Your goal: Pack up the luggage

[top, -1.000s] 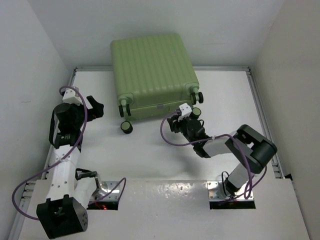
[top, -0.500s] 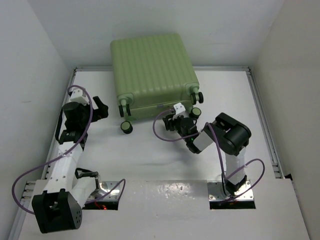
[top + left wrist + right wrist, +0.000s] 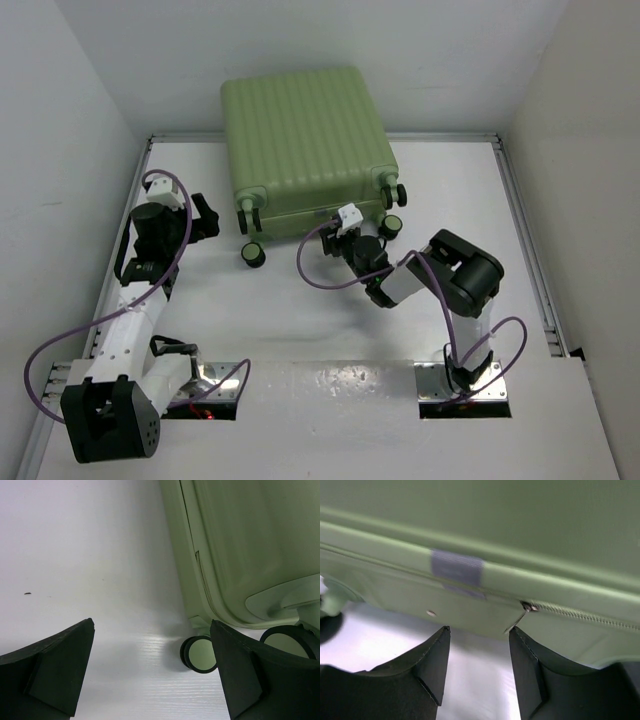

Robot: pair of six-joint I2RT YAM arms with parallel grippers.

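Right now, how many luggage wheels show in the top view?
4, all at the luggage near edge. Left corner: inner left wheel, outer left wheel. Right corner: inner right wheel, outer right wheel. None appear hidden.

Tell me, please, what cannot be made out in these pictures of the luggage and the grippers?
- Luggage interior: every view; the closed shell hides it.
- Zipper: right wrist view; runs off the right edge, its pull small and blurred.
- One wheel: left wrist view; half behind a finger of the left gripper.
- Right gripper fingertips: top view; under its own wrist camera.
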